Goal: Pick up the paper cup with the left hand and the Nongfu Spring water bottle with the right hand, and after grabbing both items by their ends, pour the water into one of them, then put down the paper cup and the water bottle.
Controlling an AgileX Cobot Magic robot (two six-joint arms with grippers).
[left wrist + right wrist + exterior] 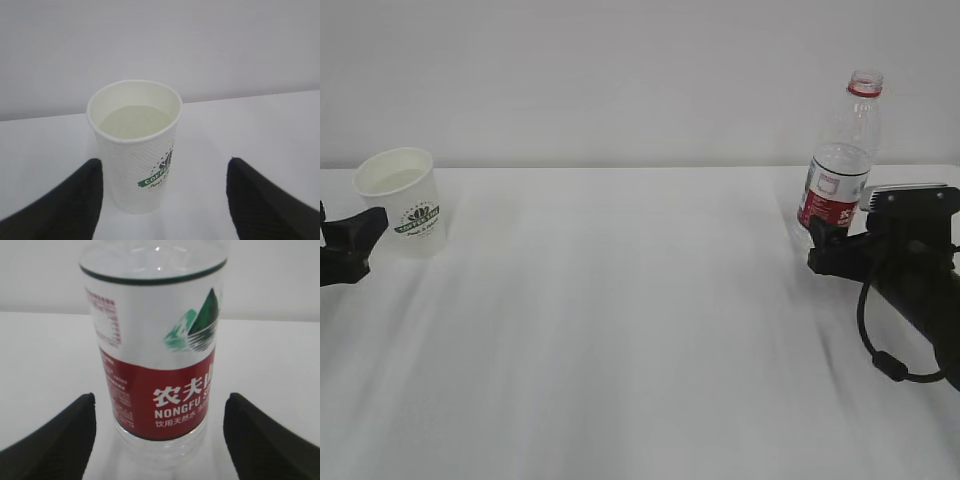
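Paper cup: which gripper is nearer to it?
Left. The left gripper stands open near the paper cup; the right gripper is across the table at the bottle.

You are looking across a wide white table [620,330] that fills the lower part of the exterior view, its far edge meeting a plain pale grey wall [620,70] in a straight horizontal line. Soft, even light falls over the scene; faint grey streaks and shadows run diagonally across the tabletop.
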